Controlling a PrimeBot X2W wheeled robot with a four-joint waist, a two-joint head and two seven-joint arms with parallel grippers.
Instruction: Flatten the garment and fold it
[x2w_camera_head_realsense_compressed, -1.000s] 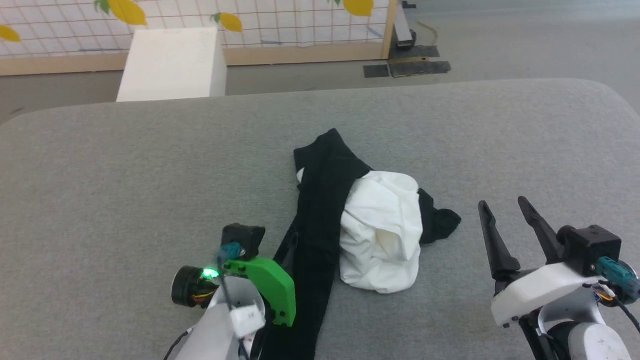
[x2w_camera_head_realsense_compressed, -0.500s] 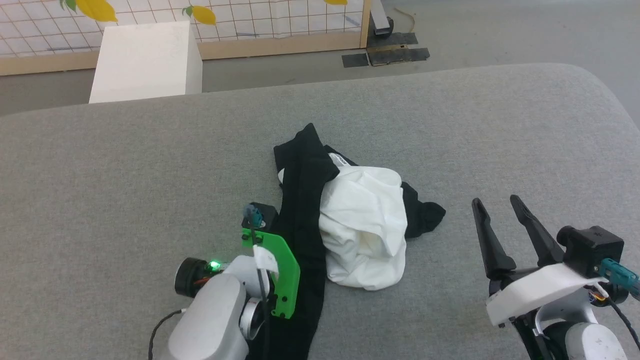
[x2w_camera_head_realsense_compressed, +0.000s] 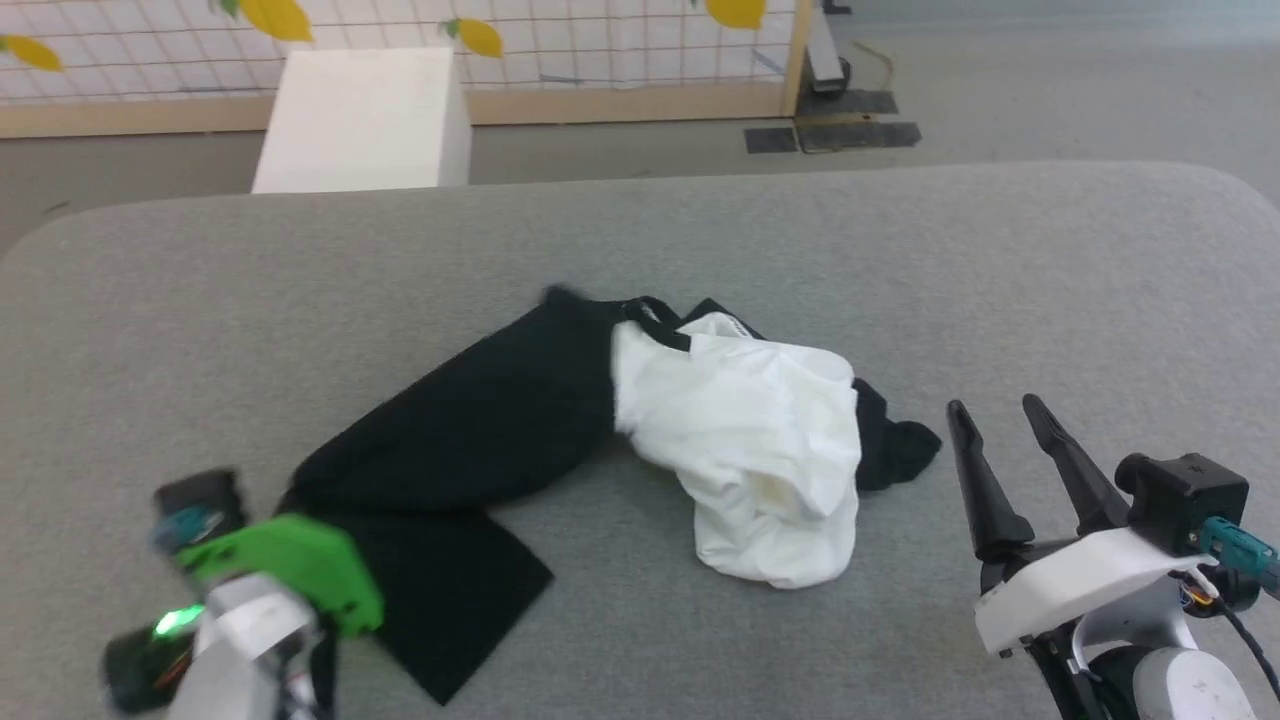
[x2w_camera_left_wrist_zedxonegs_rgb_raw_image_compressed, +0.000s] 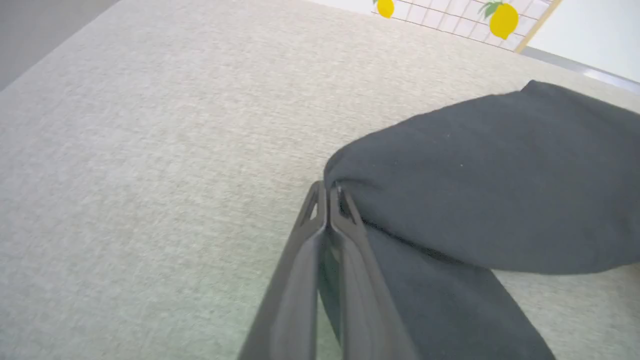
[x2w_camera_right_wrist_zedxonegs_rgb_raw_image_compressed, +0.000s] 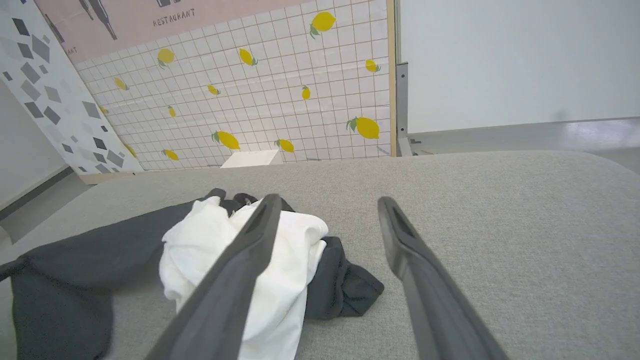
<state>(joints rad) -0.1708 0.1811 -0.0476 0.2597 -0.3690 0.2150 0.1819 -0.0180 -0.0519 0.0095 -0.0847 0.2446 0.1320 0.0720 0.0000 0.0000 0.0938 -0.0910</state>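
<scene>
The garment (x2w_camera_head_realsense_compressed: 740, 440) lies crumpled mid-table: a white body bunched in a heap, with a black sleeve (x2w_camera_head_realsense_compressed: 470, 430) stretched from it toward the lower left. In the left wrist view my left gripper (x2w_camera_left_wrist_zedxonegs_rgb_raw_image_compressed: 327, 192) is shut, its fingertips pinching the folded edge of that black sleeve (x2w_camera_left_wrist_zedxonegs_rgb_raw_image_compressed: 490, 185). In the head view my left arm's green wrist piece (x2w_camera_head_realsense_compressed: 290, 580) sits over the sleeve's end and hides the fingers. My right gripper (x2w_camera_head_realsense_compressed: 995, 405) stands open just right of a black bunch of cloth (x2w_camera_head_realsense_compressed: 895, 450), holding nothing. It shows open too in the right wrist view (x2w_camera_right_wrist_zedxonegs_rgb_raw_image_compressed: 330, 201).
The grey padded table (x2w_camera_head_realsense_compressed: 1000, 260) spreads wide on all sides of the garment, with rounded far corners. Beyond its far edge stand a white box (x2w_camera_head_realsense_compressed: 360, 120) and a tiled panel with lemons (x2w_camera_head_realsense_compressed: 600, 40) on the floor.
My left gripper has shut on the black sleeve and dragged it left, so the sleeve now runs diagonally. The head camera shifted. The right gripper has kept its place.
</scene>
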